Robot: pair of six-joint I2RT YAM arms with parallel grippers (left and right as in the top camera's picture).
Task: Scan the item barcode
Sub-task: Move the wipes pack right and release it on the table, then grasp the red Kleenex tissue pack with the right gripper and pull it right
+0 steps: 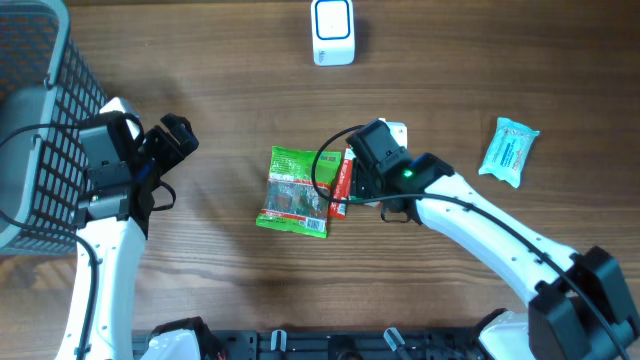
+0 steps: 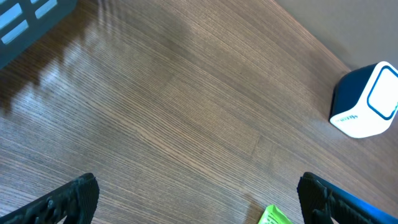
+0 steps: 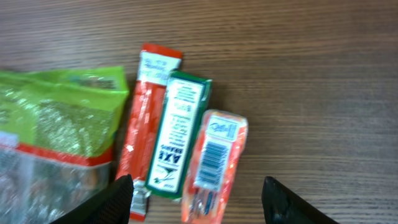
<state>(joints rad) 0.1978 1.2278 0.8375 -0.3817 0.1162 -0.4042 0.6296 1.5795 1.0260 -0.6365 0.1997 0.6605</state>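
Note:
An orange packet [image 3: 214, 158] with a barcode label on top lies on the wooden table, beside a green "AXE" box [image 3: 177, 134] and a red sachet [image 3: 143, 118]. My right gripper [image 3: 198, 190] hangs over them, open, its fingers either side of the box and the orange packet and touching neither. From overhead the right gripper [image 1: 348, 185] covers these small items, next to a green snack bag [image 1: 297, 192]. The white and blue scanner [image 1: 332, 32] stands at the far edge. My left gripper [image 1: 178, 135] is wide open over bare wood, holding nothing.
A dark mesh basket [image 1: 35, 130] stands at the far left. A light blue tissue packet [image 1: 509, 150] lies at the right. The left wrist view shows the scanner [image 2: 367, 99] at its right and a corner of the green bag [image 2: 273, 216] at the bottom.

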